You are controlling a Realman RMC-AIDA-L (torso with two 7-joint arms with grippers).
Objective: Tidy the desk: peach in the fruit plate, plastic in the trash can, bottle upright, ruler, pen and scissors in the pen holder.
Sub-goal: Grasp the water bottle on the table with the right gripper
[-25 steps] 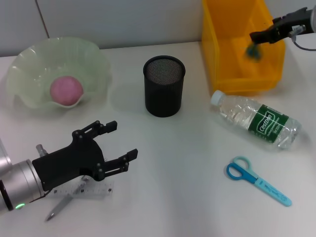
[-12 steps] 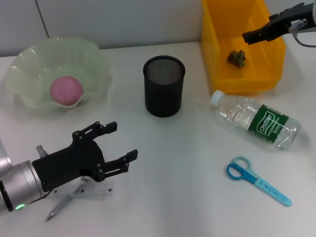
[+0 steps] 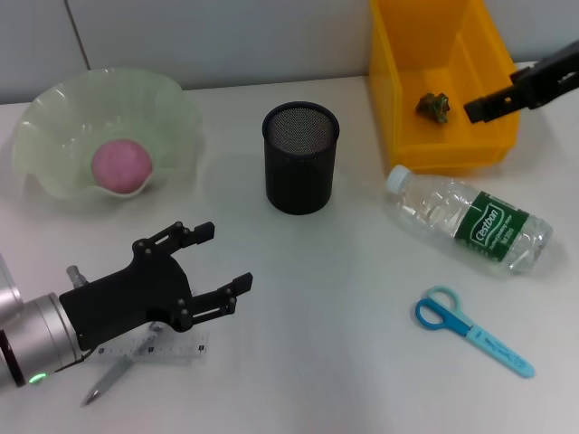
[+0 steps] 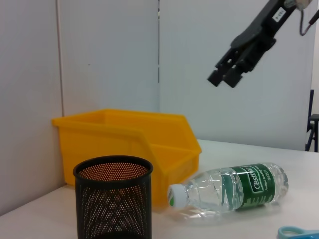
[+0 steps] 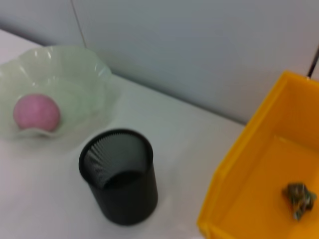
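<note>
Yellow plastic marks the trash can (image 3: 398,99), a bin standing behind and to the right of the black mesh pen holder (image 3: 300,156), and a crumpled scrap of plastic (image 3: 434,105) lies on its floor, so that part of the job looks done. The pink peach (image 3: 121,165) sits in the pale green fruit plate (image 3: 172,104) to the left of the pen holder, also settled. Four things seem left. The bottle (image 3: 470,220) lies on its side just in front of the bin, cap toward the pen holder. The blue scissors (image 3: 470,330) lie flat well to the front right of the pen holder. The ruler (image 3: 176,345) and pen (image 3: 107,382) lie front left of it, partly under the left gripper (image 3: 217,267), whose fingers are spread wide and grasp nothing. The right gripper (image 3: 479,108) hangs above the bin's right wall, carrying nothing; its jaws are parted. The pen holder itself appears empty. The desk (image 3: 317,298) is plain white and smooth, backed by a pale grey panelled wall (image 4: 109,55).
</note>
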